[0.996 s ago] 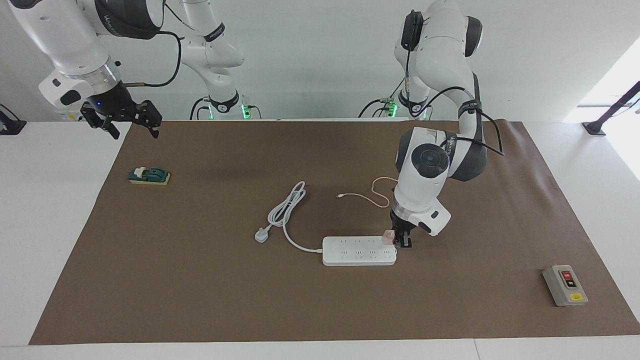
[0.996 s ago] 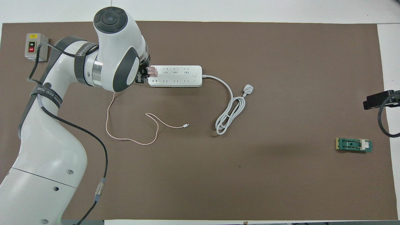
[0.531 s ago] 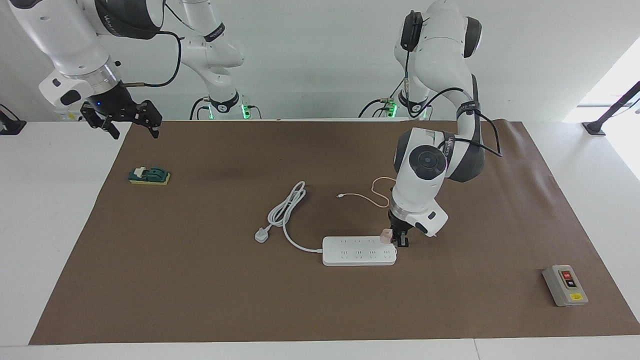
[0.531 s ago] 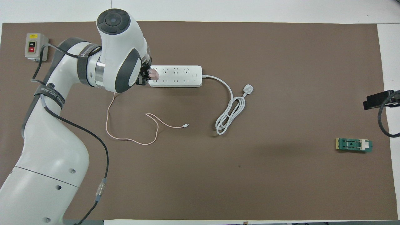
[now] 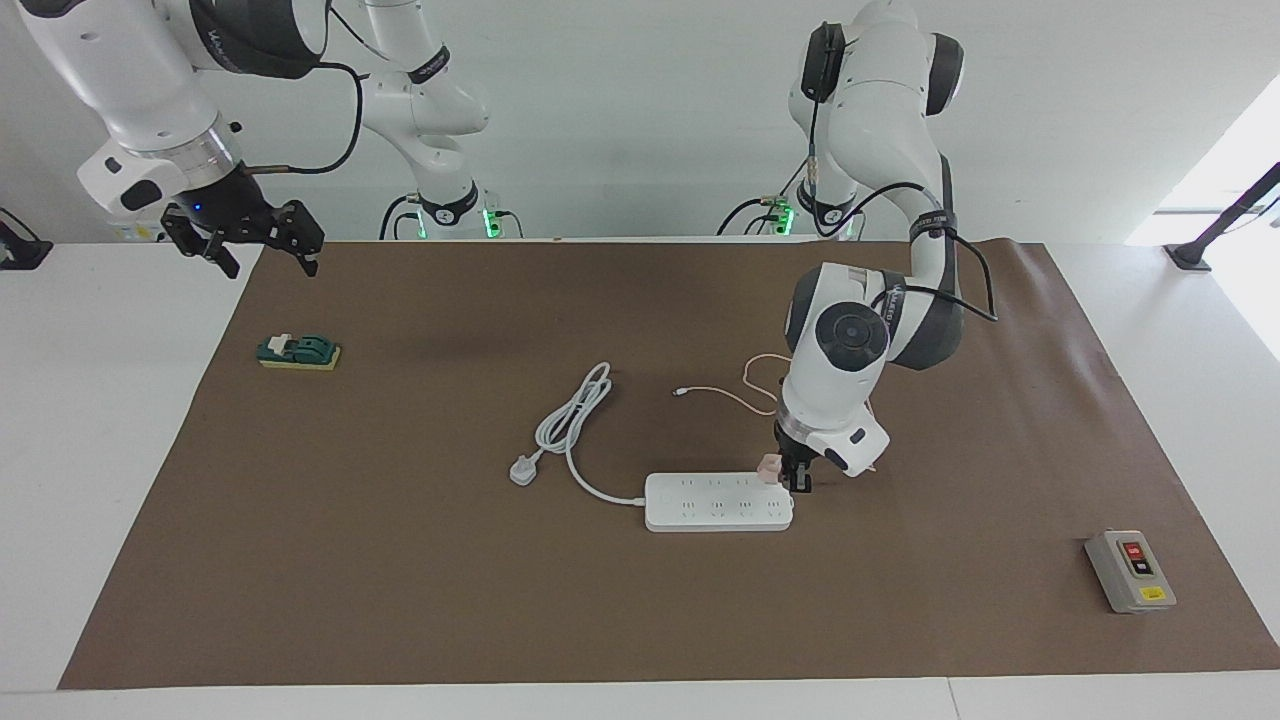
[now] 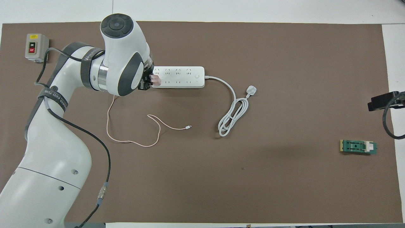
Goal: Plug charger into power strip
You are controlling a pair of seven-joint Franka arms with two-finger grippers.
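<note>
charger (image 5: 768, 468) cube sits clamped in the left gripper (image 5: 797, 480) over the power strip (image 5: 718, 502) at its end toward the left arm, seemingly not yet seated, so pressing it home remains, while the right gripper (image 5: 262, 245) waits, fingers spread.

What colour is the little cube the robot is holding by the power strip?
Pale pink. The charger shows best in the overhead view, in the left gripper.

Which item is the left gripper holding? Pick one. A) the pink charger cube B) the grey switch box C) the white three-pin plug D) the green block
A: the left gripper is shut on the charger, holding it at the end of the power strip toward the left arm.
</note>
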